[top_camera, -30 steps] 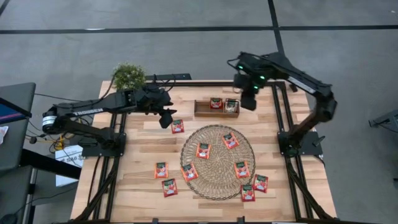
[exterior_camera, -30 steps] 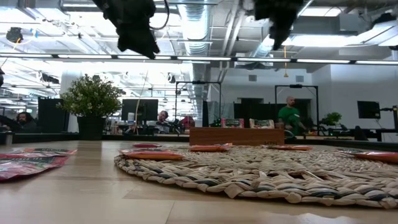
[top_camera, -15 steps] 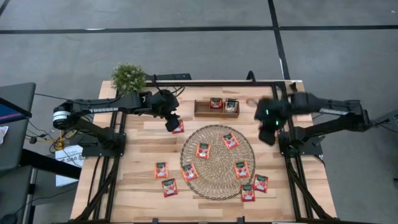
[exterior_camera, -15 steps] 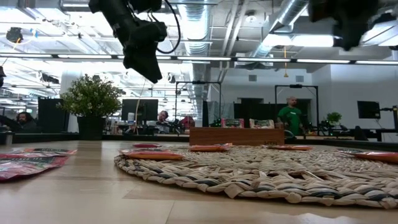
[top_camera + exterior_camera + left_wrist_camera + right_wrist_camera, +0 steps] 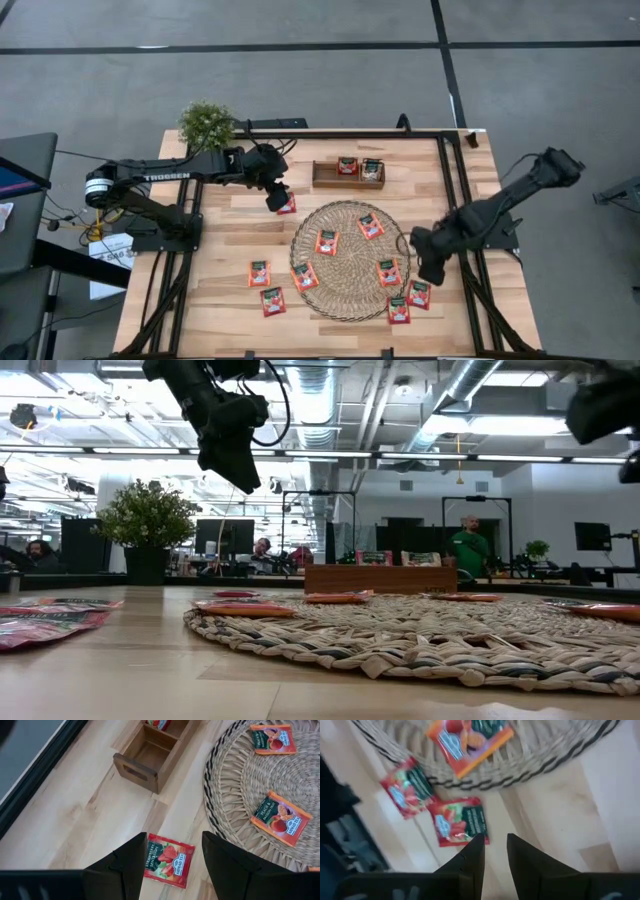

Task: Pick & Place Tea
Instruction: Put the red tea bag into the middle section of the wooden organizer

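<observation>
1. The left hand [image 5: 172,862] hangs partly open and empty over a red tea sachet [image 5: 169,866] lying flat on the tabletop [image 5: 80,815], directly beneath its fingers.
2. Past it stands the wooden tray [image 5: 142,762]; beside it lies the woven mat [image 5: 240,785].
3. The right hand [image 5: 495,851], narrowly parted and empty, hovers above two sachets [image 5: 460,822] at the mat's rim.
</observation>
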